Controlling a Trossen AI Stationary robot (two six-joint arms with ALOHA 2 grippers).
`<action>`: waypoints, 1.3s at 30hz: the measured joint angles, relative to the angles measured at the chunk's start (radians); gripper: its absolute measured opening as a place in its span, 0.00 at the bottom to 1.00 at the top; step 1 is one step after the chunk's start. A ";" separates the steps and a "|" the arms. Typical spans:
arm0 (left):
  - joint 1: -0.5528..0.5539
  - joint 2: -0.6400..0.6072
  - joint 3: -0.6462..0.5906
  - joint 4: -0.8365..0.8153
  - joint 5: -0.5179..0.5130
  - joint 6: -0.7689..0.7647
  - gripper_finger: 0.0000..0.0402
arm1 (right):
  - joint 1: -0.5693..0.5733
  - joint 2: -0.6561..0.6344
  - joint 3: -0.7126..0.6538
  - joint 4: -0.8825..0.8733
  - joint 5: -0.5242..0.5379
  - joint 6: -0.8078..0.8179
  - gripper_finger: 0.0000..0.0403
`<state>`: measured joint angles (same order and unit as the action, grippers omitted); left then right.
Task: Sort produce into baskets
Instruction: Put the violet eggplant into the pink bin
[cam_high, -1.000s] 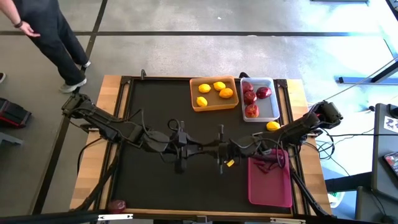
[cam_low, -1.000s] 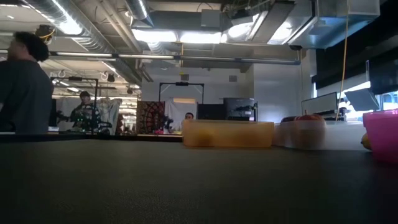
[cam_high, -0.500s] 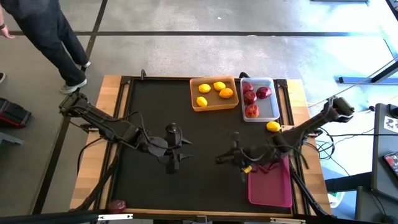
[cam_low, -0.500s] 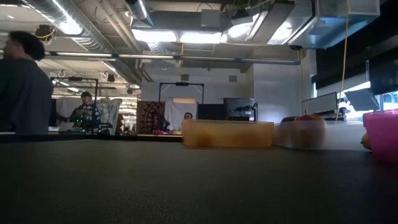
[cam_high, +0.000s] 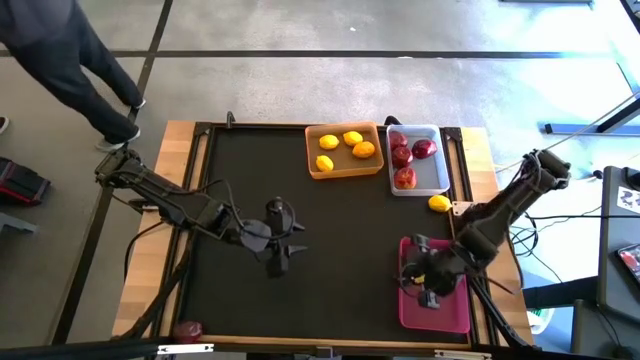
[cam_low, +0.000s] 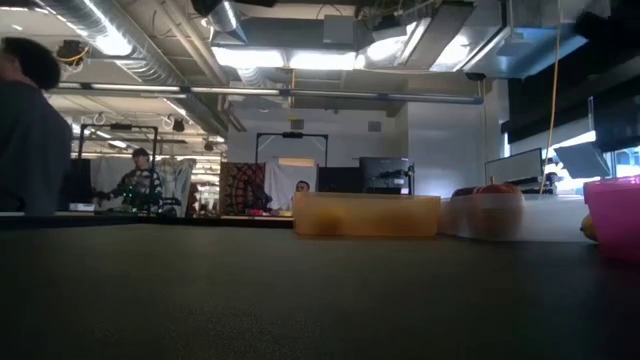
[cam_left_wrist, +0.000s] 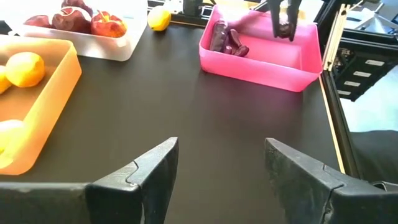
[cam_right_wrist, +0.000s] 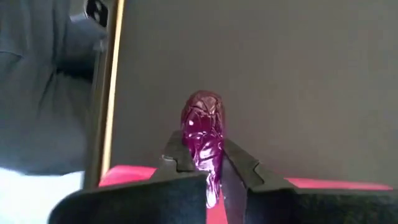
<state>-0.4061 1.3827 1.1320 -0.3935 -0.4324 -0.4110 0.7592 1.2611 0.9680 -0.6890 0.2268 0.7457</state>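
Note:
My right gripper (cam_high: 428, 290) is shut on a dark purple elongated piece (cam_right_wrist: 204, 134) above the magenta basket (cam_high: 455, 320) at the table's near right. Other purple pieces (cam_left_wrist: 227, 40) lie in that basket (cam_left_wrist: 261, 65). My left gripper (cam_high: 280, 250) is open and empty over the middle of the table, its fingers apart in the left wrist view (cam_left_wrist: 217, 168). The orange basket (cam_high: 345, 170) holds lemons and an orange citrus. The white basket (cam_high: 440, 175) holds red apples (cam_high: 403, 158). One lemon (cam_high: 439, 203) lies on the table beside it. My right gripper pinches the purple piece between its two fingers (cam_right_wrist: 239, 165), which lie on its two sides (cam_right_wrist: 208, 155). Its rounded end (cam_right_wrist: 202, 106) sticks out past the fingertips. In the left wrist view the fingers point down, and the piece (cam_left_wrist: 285, 28) is lifted clear above the basket.
A person (cam_high: 60, 50) walks on the floor beyond the table's far left corner. A small reddish thing (cam_high: 187, 328) sits at the near left corner. The black mat (cam_high: 300, 200) between my arms and the baskets is bare.
My right gripper has gone from the middle of the table toward the right and near edges with the purple piece, and now stands over the magenta basket. My left gripper has drawn back a little toward the left, then kept still.

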 joint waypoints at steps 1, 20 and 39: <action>0.002 0.000 0.000 0.000 0.000 -0.001 0.57 | 0.018 0.001 0.000 -0.019 -0.017 0.054 0.03; 0.008 0.000 0.000 0.000 0.000 0.017 0.57 | 0.157 0.209 -0.001 -0.211 -0.076 0.342 0.03; 0.008 0.000 0.000 0.000 0.000 0.024 0.57 | 0.081 0.430 -0.002 -0.261 -0.062 0.327 0.12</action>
<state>-0.3985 1.3827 1.1320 -0.3931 -0.4324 -0.3866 0.8407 1.6907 0.9665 -0.9497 0.1649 1.0725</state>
